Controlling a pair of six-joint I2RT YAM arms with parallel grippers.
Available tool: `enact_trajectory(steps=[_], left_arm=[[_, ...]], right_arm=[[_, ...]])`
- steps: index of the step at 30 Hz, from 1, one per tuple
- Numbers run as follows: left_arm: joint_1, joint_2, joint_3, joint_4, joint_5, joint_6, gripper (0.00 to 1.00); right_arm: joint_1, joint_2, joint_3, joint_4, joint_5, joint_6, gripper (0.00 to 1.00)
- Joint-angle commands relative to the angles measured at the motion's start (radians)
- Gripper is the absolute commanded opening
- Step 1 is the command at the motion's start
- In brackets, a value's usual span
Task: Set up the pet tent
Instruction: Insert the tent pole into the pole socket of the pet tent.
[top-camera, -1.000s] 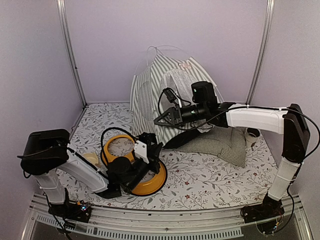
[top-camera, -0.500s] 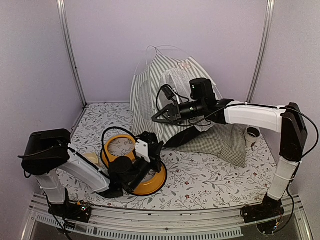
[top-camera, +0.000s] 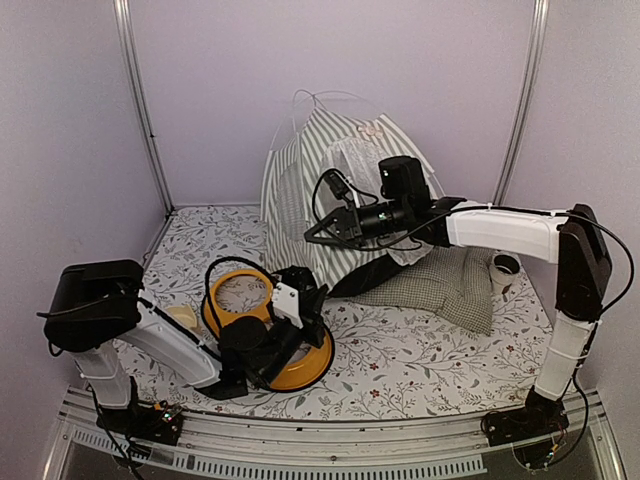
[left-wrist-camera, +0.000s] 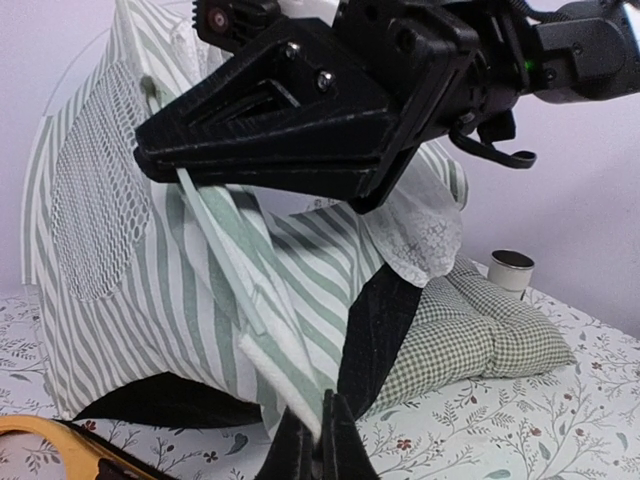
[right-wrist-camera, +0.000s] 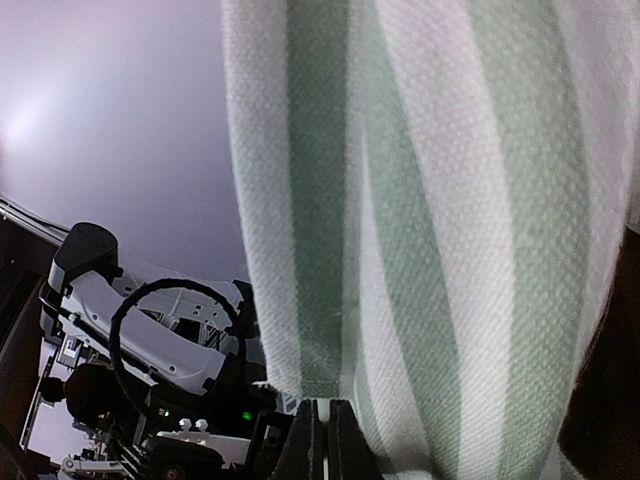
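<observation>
The pet tent (top-camera: 300, 190) stands at the back of the table (top-camera: 400, 360), poles arched over its top, with the striped front panel right against your right gripper (top-camera: 312, 238). Those jaws are clenched, and a thin white sliver shows between the tips. It looks like the trim or pole at the edge of the front panel, though you cannot tell which. Judging by that, the step in hand is drawing this front edge out so the doorway takes its shape.

Pull slowly and along the line of the edge, not across it, because a thin pinch like this will likely slip. Watch the arched poles above the jaws. If they lean toward you, ease off or the whole tent may tip.

Below and behind the right jaws lies the checked cushion (top-camera: 440, 285), so stay above it. Your left gripper (left-wrist-camera: 318, 440) is pressed shut on the lower end of the striped front edge, low over the yellow bowl (top-camera: 300, 375), well beneath the right jaws. Free it only if the tent's base needs bracing.
</observation>
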Motion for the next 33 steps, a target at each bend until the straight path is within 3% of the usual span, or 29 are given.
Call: enact_trajectory(steps=[1,13,33], left_arm=[[-0.162,0.073,-0.055,-0.264,0.228,0.024,0.00],[-0.166,0.079,-0.046,-0.273,0.219,0.025,0.00],[-0.162,0.073,-0.053,-0.262,0.197,0.019,0.00]], right_arm=[[-0.131,-0.033,0.146,0.328,0.250,0.020,0.00],[-0.132,-0.023,0.147,0.333,0.239,0.029,0.00],[-0.121,-0.066,0.009,0.377,0.217,0.046,0.00]])
